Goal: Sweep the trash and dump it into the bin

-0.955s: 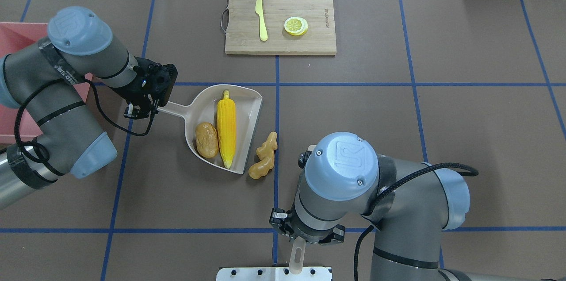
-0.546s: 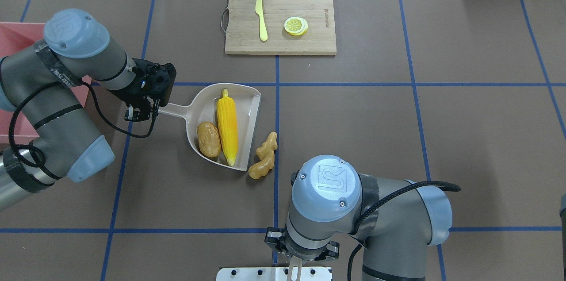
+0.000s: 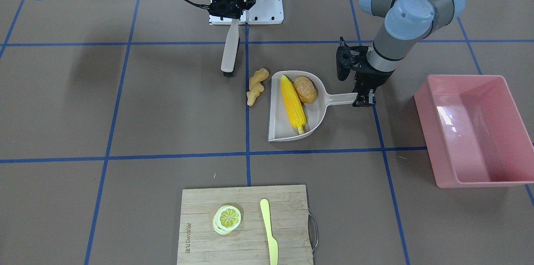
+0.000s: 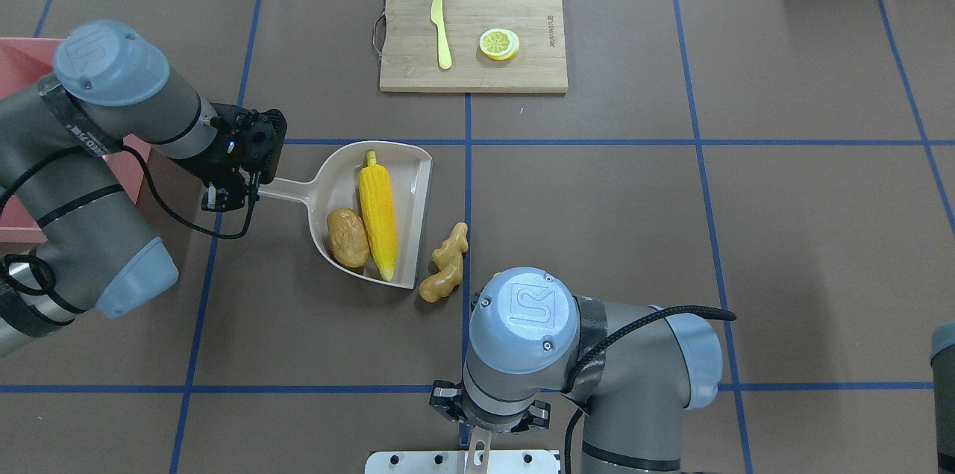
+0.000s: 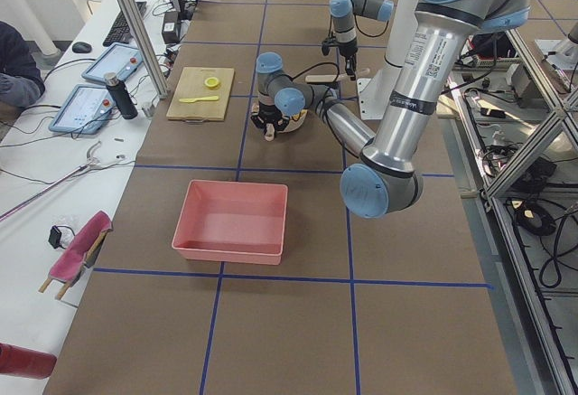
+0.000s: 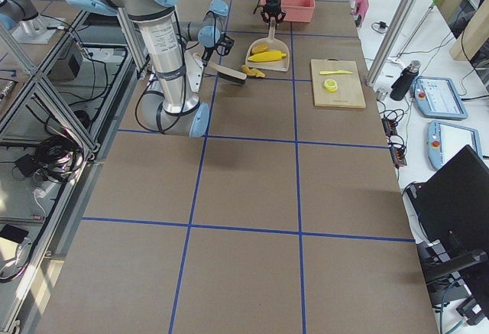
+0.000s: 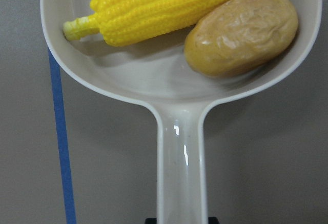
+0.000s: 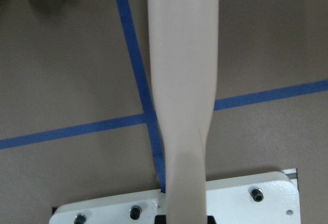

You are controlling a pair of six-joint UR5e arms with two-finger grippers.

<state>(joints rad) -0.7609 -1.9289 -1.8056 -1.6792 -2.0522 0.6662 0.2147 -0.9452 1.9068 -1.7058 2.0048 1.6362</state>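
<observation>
Left gripper point(image 3: 362, 99) pinching the dustpan point(image 3: 277, 131) handle end. 2 items inside: corn point(image 3: 292, 102) parallel to the open edge, potato point(image 3: 305, 89) by the handle-side wall. Ginger point(image 3: 256, 85) on the table point(image 3: 400, 114), just outside that edge. Right gripper point(image 3: 229, 14) clamped on the brush point(image 3: 230, 54), bristles near the ginger. Bin point(image 3: 479, 140) well apart past the left gripper, open table between.

A long yellow corn cob point(image 4: 378, 214) and a glossy brown potato point(image 4: 348, 237) lie side by side inside the beige dustpan point(image 4: 328, 183), the knobbly tan-orange ginger root point(image 4: 445, 265) lies just outside its open edge, and the pink bin point(image 3: 479, 144) sits upright beyond its handle end.
</observation>
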